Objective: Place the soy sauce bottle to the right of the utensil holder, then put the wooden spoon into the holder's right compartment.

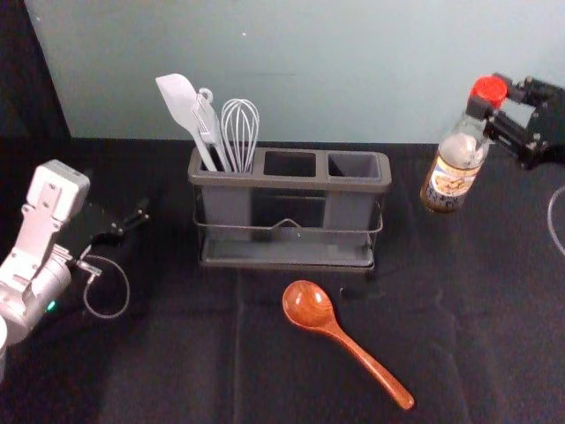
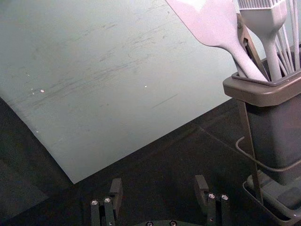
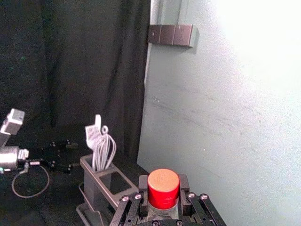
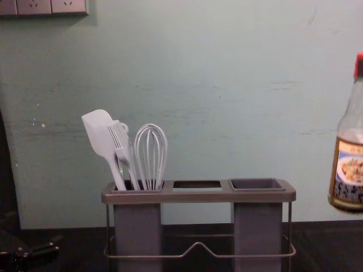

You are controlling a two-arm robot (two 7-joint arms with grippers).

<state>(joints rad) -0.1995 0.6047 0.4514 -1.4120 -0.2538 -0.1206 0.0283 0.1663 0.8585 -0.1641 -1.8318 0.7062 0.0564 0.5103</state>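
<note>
Hanging from the right hand is the bottle.

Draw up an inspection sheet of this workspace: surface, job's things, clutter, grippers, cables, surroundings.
Surface: dark cloth, some creases.
Job's things: soy sauce bottle tilted, off the cloth, right of the utensil holder; wooden spoon on the cloth in front of the holder, bowl nearer it.
Clutter: nothing seen loose; spatula, brush and whisk stand in the holder's left compartment.
Grippers: right gripper shut on the bottle at its red cap; left gripper open, left of the holder.
Cables: one looped at the left arm, one at the head view's right edge.
Surroundings: pale wall, dark curtain, wall sockets.
</note>
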